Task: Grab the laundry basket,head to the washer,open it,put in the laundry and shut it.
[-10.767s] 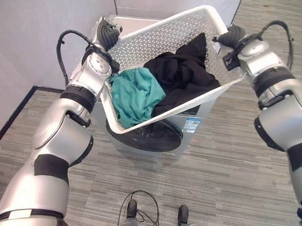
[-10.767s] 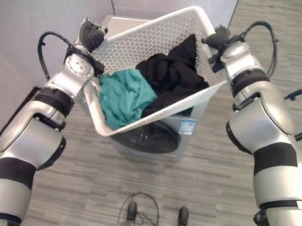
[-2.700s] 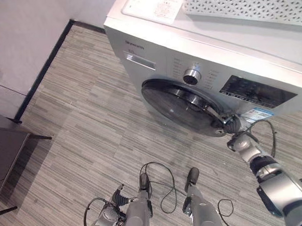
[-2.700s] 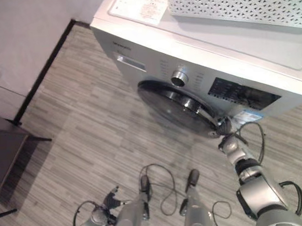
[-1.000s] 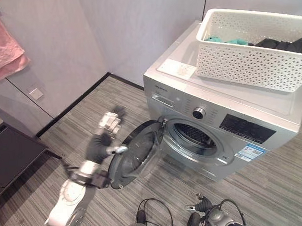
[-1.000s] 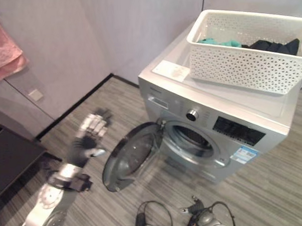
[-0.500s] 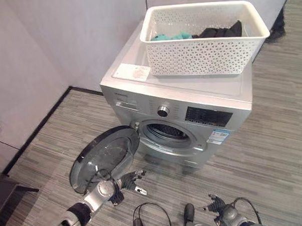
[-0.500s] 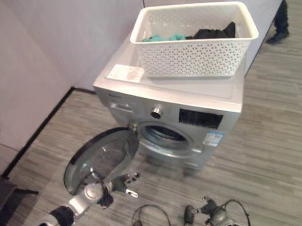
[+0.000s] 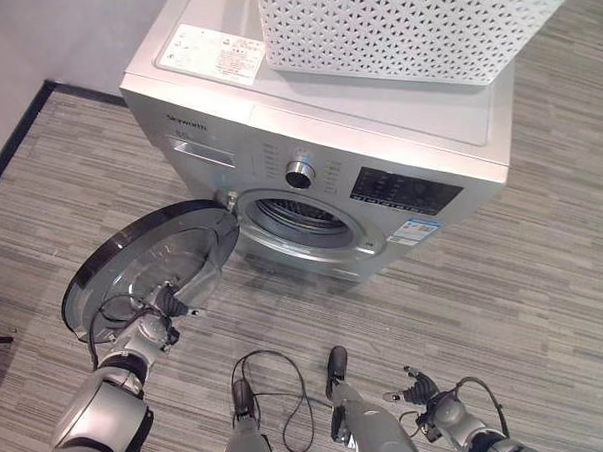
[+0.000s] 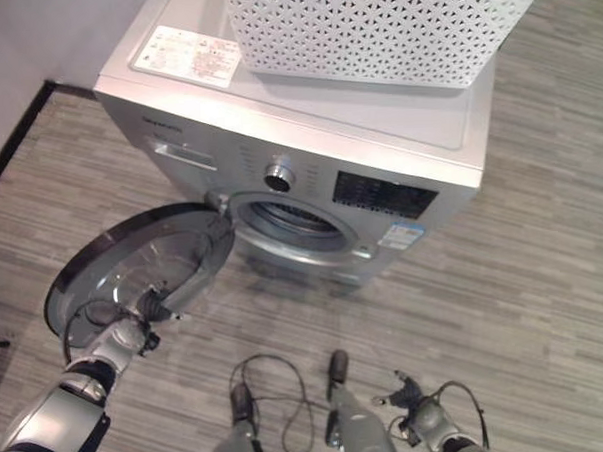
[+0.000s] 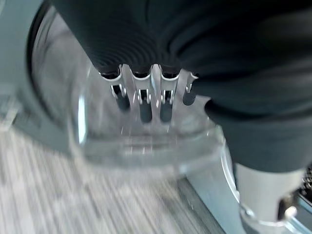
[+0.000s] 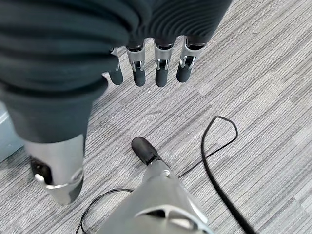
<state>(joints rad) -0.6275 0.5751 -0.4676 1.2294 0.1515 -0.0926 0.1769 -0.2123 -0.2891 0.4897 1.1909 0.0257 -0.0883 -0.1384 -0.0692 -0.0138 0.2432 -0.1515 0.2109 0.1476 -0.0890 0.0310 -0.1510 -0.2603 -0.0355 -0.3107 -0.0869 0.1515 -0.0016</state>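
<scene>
The silver washer (image 9: 377, 118) stands in front of me with its round door (image 9: 133, 258) swung wide to the left, so the drum opening (image 9: 303, 219) is bare. The white perforated laundry basket (image 9: 403, 26) rests on the washer's top; its contents are out of sight. My left hand (image 9: 163, 310) is at the door's lower inner edge, and its straight fingers (image 11: 141, 100) hang just over the glass. Low at the right, near the floor, my right hand (image 9: 424, 393) is idle, its fingers (image 12: 161, 73) relaxed and holding nothing.
A wall with a dark baseboard (image 9: 12, 139) runs along the left of the washer. A printed sheet (image 9: 214, 52) lies on the washer's top, left of the basket. Grey striped floor (image 9: 544, 275) stretches open to the right and in front.
The camera has tipped down and come nearer the washer. My left hand has come down from the basket to the door's lower inner edge. The door is now wide open.
</scene>
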